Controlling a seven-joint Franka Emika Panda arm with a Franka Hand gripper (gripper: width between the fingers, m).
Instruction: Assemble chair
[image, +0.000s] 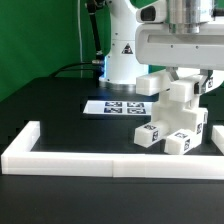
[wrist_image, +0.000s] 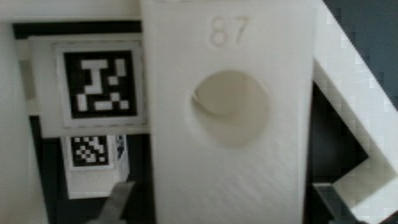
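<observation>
Assembly scene: two-finger gripper (image: 185, 82) of the white robot arm (image: 120, 45) clamps a thick matte-white chair bar (wrist_image: 231, 100), moulded with a number and a round dimple, at the right of the exterior frame. Beneath it, other pieces of the small white toy chair (image: 175, 130), blocky and tagged, cluster on the black table (image: 60, 110) inside the long white border rail (image: 90, 160). The marker board (image: 115, 107) lies at centre. Seating the bar onto the cluster appears to be the step in hand. The next move likely calls for careful alignment before release.
</observation>
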